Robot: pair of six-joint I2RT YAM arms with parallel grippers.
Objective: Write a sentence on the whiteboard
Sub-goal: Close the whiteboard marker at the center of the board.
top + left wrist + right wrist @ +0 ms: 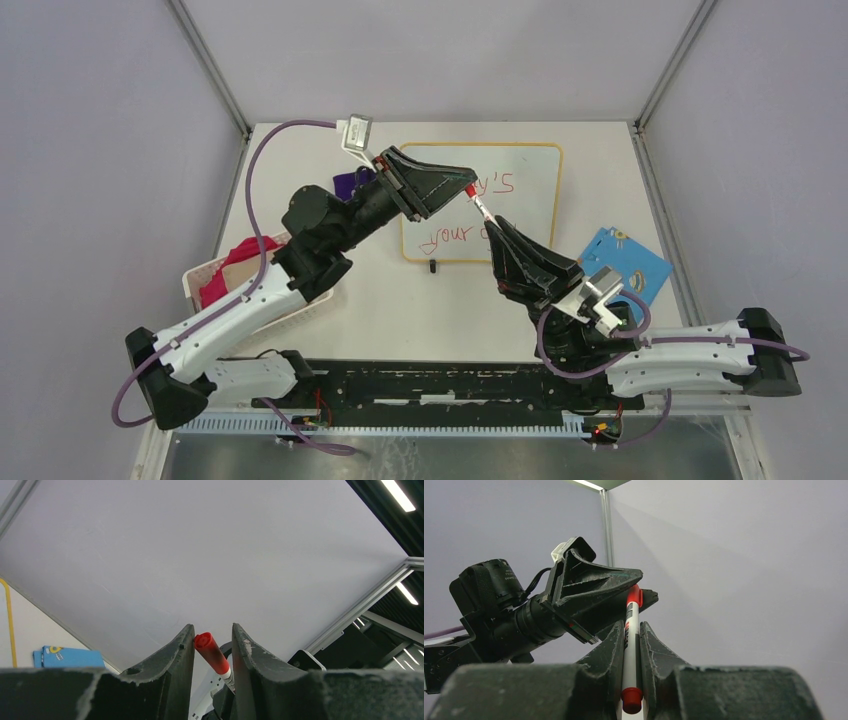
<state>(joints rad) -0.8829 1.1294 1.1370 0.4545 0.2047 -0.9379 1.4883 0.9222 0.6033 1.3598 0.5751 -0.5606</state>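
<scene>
My right gripper (497,224) was clamped on the white barrel of the marker (481,207), just right of centre in the overhead view, with the marker's red end (211,652) pointing to the upper left. The left gripper (466,186) sat at that end, its jaws straddling it with a gap on one side, so not closed on it. Beneath them the whiteboard (530,190) lay in the upper middle of the frame, and both grippers partly hid the sentence (460,237) in red. Two blue cards (625,262) lay to the board's lower right.

One whiteboard (535,212), one marker (480,205), two cards (625,262)
</scene>
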